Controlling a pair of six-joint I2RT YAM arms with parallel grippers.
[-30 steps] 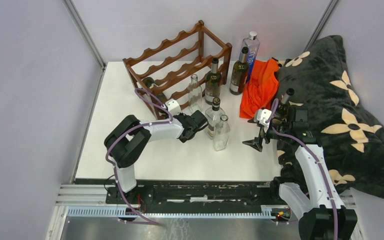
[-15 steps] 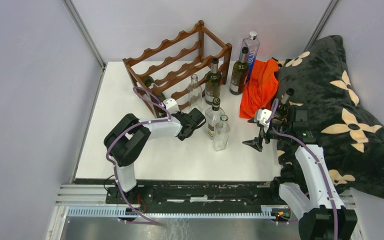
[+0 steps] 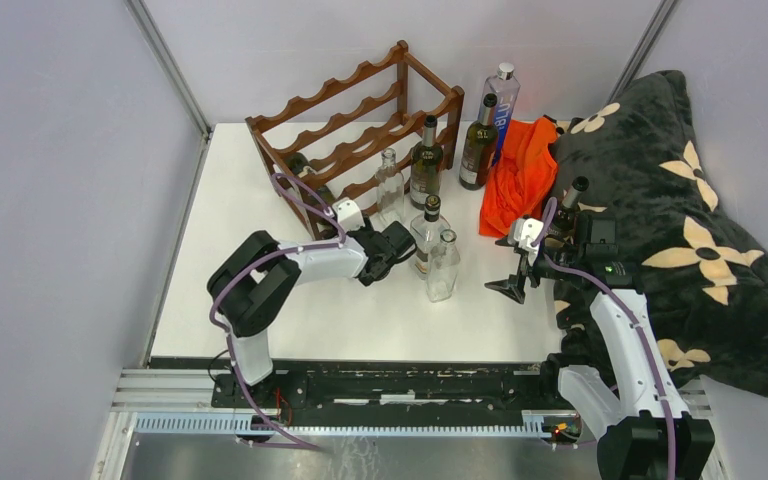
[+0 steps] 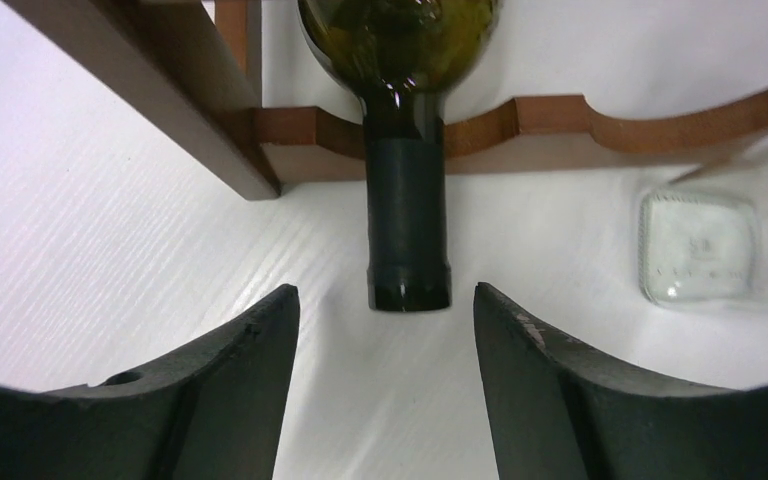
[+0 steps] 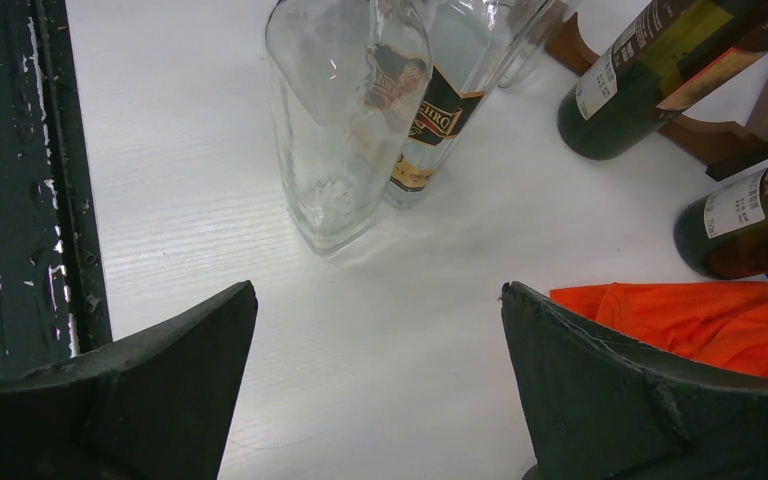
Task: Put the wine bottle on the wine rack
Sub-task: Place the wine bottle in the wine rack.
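Note:
The wine bottle [image 3: 305, 168], dark green, lies on its side in the bottom tier of the reddish-brown wine rack [image 3: 360, 100]. In the left wrist view its neck [image 4: 407, 220] rests in a scallop of the front rail [image 4: 560, 125] and points at me. My left gripper [image 4: 385, 300] is open. Its fingertips [image 4: 278, 305] stand either side of the bottle's mouth, just short of it and not touching. My right gripper [image 3: 510, 287] hangs wide open over bare table, right of the standing bottles, with nothing in it.
Several bottles stand in front of and beside the rack: clear ones [image 3: 443, 268], [image 3: 390, 185], dark ones [image 3: 426, 160], [image 3: 478, 145], a tall blue one [image 3: 500, 105]. An orange cloth [image 3: 520, 175] and a black flowered blanket [image 3: 660, 200] cover the right side.
My left jaws have opened and let go of the wine bottle's neck, which stays on the rack. The right arm has not moved.

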